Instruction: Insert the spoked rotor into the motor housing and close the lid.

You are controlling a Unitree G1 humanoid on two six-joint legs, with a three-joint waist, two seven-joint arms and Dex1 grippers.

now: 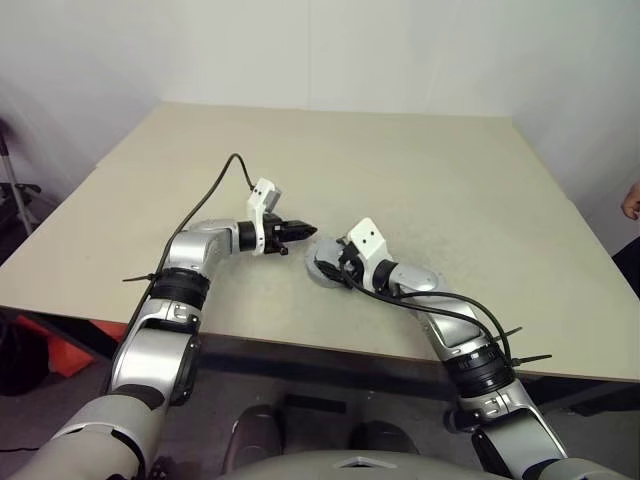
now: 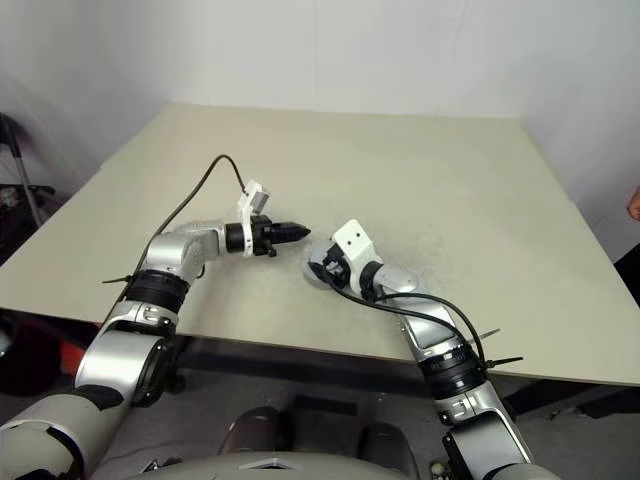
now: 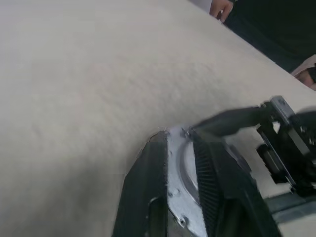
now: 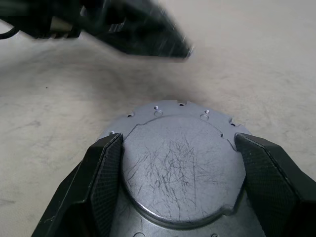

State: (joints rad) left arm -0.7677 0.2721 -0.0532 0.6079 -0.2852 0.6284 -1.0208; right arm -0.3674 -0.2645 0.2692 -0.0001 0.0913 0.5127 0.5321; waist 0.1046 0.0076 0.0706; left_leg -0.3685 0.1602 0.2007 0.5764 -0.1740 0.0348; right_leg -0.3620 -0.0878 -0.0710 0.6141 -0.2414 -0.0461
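Lid (image 4: 182, 168): lay flat on the beige table (image 1: 450, 180), near the robot's edge and about midway across it, with the silver face turned up. Showed fine scratches all over the raised round centre, plus small holes and notches along the lower rim around it. Could not be told what, if anything, sat beneath it. Was flanked by the right gripper (image 4: 178, 140), whose black fingers (image 4: 106, 177) stood wide apart, one against each side of the raised centre, clasping the disc where it rested. Reached in low from the robot's right and pointed forward and to the left. Left gripper (image 1: 303, 232): hung a little above the tabletop just beside the lid on the robot's left, pointing right toward it and slightly down, tips close to the disc's far edge but apart from it. Had its two fingers (image 3: 143, 187) pressed nearly together into a point; showed a thin strip of silvery metal between them in the left wrist view, which was the lid seen beyond them. Person's hand (image 3: 220, 9): seen past the table's far right corner, well away from both grippers.
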